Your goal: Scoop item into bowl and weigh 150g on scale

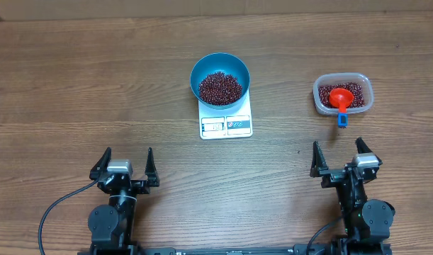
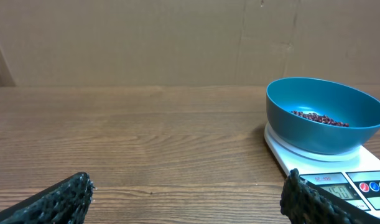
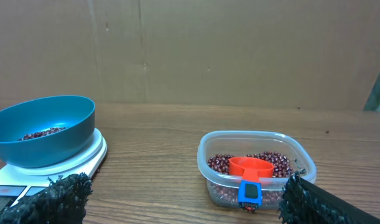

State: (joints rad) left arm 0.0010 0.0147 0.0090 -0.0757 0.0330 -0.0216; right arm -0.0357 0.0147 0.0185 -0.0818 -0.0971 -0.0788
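The blue bowl (image 1: 220, 78) stands on the white scale (image 1: 226, 125) at the table's middle back, and a pile of dark red-brown beans (image 1: 220, 88) lies in it. In the left wrist view the bowl (image 2: 326, 115) sits on the scale (image 2: 339, 177) at the right. In the right wrist view the bowl (image 3: 43, 129) is at the left. My left gripper (image 1: 124, 168) and right gripper (image 1: 340, 160) rest near the front edge, both open and empty, well short of the scale.
A clear plastic tub (image 1: 343, 93) of beans stands at the back right, with a red scoop (image 1: 339, 99) lying in it, its blue-ended handle over the rim. The right wrist view shows the tub (image 3: 257, 169) and scoop (image 3: 250, 169) just ahead. A cardboard wall stands behind the table.
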